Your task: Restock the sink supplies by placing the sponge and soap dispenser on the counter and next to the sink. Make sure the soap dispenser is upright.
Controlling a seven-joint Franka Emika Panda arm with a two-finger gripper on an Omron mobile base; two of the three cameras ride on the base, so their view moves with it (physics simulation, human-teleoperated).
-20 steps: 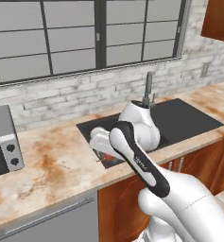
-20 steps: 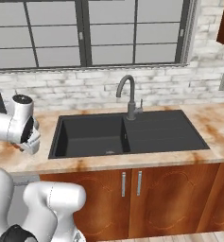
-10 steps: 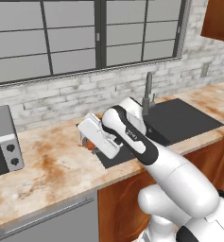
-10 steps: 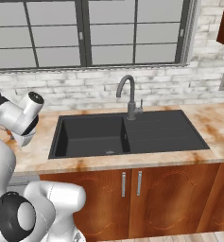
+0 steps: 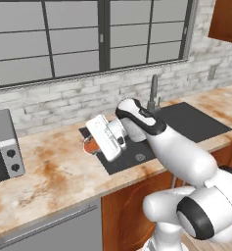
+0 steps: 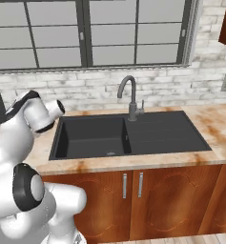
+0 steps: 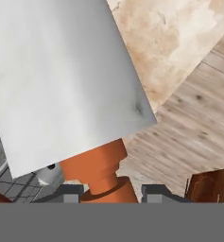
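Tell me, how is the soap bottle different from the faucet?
The soap dispenser is pale with an orange pump; the faucet is plain grey. The soap dispenser hangs tilted in the gripper; the faucet stands upright behind the sink. Both are by the sink.

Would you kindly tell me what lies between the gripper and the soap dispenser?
Nothing: in the hand view the gripper grips the soap dispenser by its orange pump top.
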